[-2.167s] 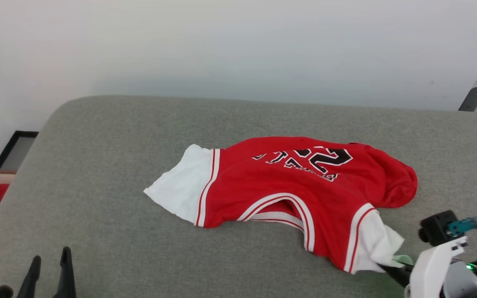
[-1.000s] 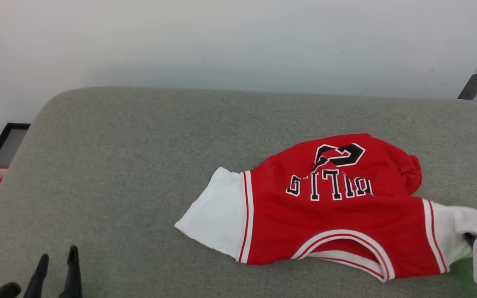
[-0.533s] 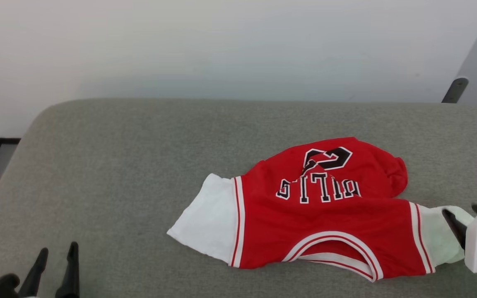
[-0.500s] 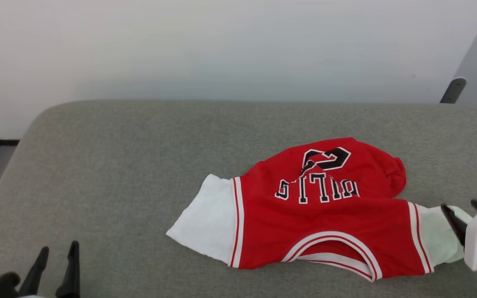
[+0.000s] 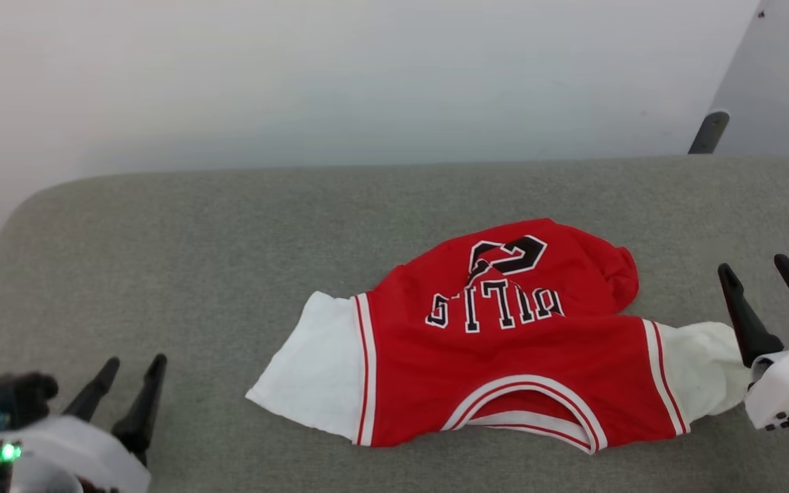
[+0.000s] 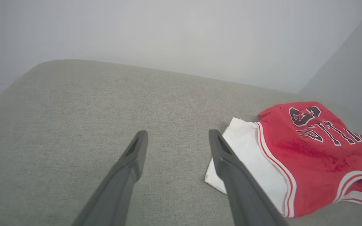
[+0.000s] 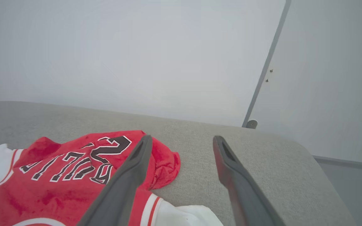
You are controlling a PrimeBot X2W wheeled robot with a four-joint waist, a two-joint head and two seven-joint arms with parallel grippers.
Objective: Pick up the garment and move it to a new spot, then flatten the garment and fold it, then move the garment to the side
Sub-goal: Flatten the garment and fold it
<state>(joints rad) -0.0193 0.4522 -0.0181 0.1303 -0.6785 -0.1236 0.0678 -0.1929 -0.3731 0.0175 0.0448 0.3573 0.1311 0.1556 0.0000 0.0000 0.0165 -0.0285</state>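
One garment (image 5: pixel 504 356) lay on the grey cushion (image 5: pixel 196 260), toward 4 o'clock from the head view's middle. Its collar faced 6 o'clock and its lettering was upside down. It had two white sleeves, the 9 o'clock sleeve (image 5: pixel 305 383) and the 3 o'clock sleeve (image 5: pixel 699 366). Of the two grippers, the left gripper (image 5: pixel 136 361) sat at 8 o'clock, wide and empty, well apart from the shirt. The right gripper (image 5: pixel 754 266) sat at 3 o'clock, also wide and empty, just beside that sleeve. The cushion had rounded corners. A pale wall (image 5: pixel 298 82) stood at 12 o'clock.

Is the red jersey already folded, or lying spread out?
Spread out but not flat: the jersey has both white sleeves out sideways, yet its far part is bunched, creasing the number.
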